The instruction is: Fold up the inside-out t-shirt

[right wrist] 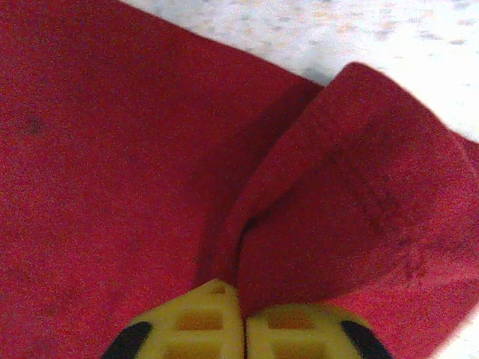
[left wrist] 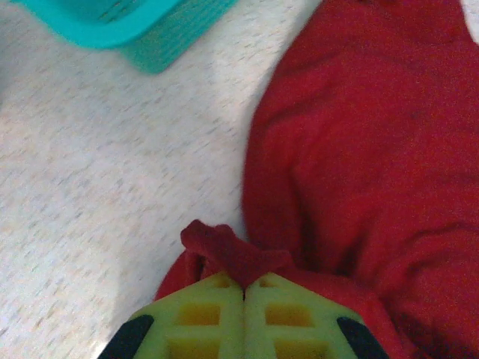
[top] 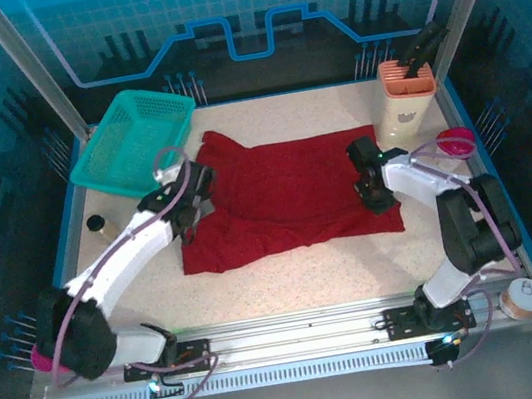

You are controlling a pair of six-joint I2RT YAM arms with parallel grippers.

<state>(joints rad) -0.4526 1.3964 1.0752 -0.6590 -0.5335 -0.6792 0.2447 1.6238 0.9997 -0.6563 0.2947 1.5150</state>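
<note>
The red t-shirt [top: 286, 196] lies on the worktop [top: 308, 274] (teal basket [top: 130, 140] nearby). The left end effector [left wrist: 244, 283] and right end effector [right wrist: 242, 290] each pinch a fold of it.

The t-shirt [top: 286, 196] lies spread on the table [top: 309, 279], left hand [top: 192, 207] and right hand [top: 371, 186] at opposite edges.

Your two arms, up close: white shells, black joints.
Look at your left arm [top: 127, 250] and right arm [top: 415, 178]: smooth white casings broken by chunky black joints, a tiny green light glowing on each wrist, and a thin purple cable [top: 167, 160] looping off each one. There's a magenta object beside the left elbow. Now the left gripper [left wrist: 243, 288] and right gripper [right wrist: 241, 295]: yellow-green fingers [left wrist: 209, 314] moulded in a waffle grid, with black corners at the outer edges.
</note>
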